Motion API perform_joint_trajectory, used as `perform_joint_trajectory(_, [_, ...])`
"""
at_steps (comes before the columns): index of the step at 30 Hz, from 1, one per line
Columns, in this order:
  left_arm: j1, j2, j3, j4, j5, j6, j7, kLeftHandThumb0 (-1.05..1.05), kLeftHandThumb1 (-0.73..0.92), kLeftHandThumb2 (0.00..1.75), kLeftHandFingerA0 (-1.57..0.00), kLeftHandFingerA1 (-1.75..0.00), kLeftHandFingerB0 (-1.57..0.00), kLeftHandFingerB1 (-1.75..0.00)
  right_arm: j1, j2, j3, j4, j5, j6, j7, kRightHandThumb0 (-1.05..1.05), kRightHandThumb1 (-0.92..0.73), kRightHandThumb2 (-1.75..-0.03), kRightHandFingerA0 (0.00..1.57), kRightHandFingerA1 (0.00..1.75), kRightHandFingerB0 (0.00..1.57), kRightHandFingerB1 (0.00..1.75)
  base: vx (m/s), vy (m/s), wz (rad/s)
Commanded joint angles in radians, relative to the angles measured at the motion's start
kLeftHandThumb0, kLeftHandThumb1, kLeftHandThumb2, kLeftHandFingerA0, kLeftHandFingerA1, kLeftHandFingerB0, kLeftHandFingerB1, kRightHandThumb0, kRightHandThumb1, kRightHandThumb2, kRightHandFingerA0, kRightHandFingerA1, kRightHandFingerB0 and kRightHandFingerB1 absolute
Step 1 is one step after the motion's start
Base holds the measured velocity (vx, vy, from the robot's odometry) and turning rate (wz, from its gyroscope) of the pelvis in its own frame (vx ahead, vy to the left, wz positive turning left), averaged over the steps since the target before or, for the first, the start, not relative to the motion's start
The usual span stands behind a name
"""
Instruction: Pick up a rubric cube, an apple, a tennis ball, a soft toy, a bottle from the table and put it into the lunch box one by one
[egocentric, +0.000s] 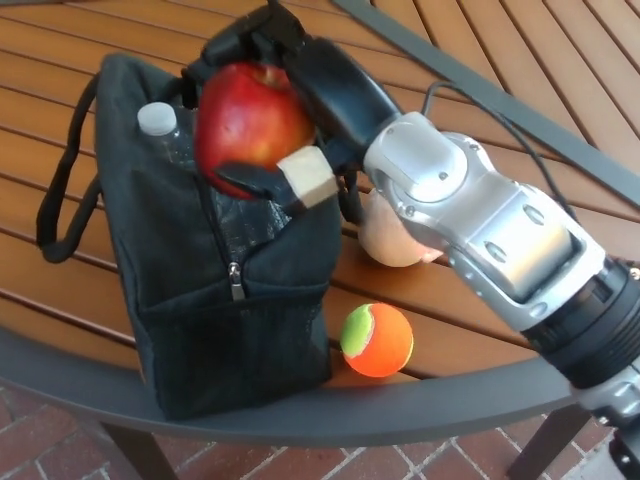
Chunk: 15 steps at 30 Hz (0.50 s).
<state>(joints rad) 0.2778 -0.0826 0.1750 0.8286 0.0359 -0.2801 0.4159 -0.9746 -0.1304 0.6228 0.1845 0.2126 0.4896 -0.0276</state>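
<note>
While right hand (285, 120) grips apple (250, 130) over lunch box (230, 300), we note bottle (160, 125) beneath may block drop; apple could roll off.

Right robot hand (285, 110) clasps closed; silver forearm (490, 225) extended.

A round table of reddish-brown wooden slats with a dark grey metal rim (420, 405) fills the frame. On it stand a black fabric lunch bag (230, 330) at centre left, an orange-and-green tennis ball (377, 340) just right of the bag's base near the rim, and a pale peach soft toy (390, 240) above the ball.
</note>
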Motion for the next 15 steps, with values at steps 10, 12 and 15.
perform_joint_trajectory(10, [0.013, 0.032, -0.013, -0.011, 0.029, -0.024, 0.011, 0.03, 0.59, 0.94, -0.96, -1.10, -0.90, -0.93, -0.068, -0.079, 0.074, 0.023, -0.295, -0.371, 0.143, -0.07, -0.55, -1.10, 0.82, 1.75, 0.74, 1.63, 0.00, 0.000, 0.00])
perform_joint_trajectory(12, [0.013, 0.034, -0.016, -0.011, 0.034, -0.021, 0.015, 0.02, 0.61, 0.90, -0.96, -1.11, -0.89, -0.93, -0.064, -0.068, 0.075, 0.020, -0.297, -0.371, 0.148, -0.11, -0.52, -1.17, 0.86, 1.72, 0.77, 1.55, 0.00, 0.000, 0.00])
perform_joint_trajectory(15, [0.014, 0.031, -0.015, -0.013, 0.028, -0.025, 0.011, 0.01, 0.62, 0.88, -1.01, -1.12, -0.91, -0.95, -0.064, -0.048, 0.079, 0.008, -0.300, -0.340, 0.162, -0.15, -0.65, -0.97, 0.81, 1.66, 0.63, 0.93, 0.00, 0.000, 0.00])
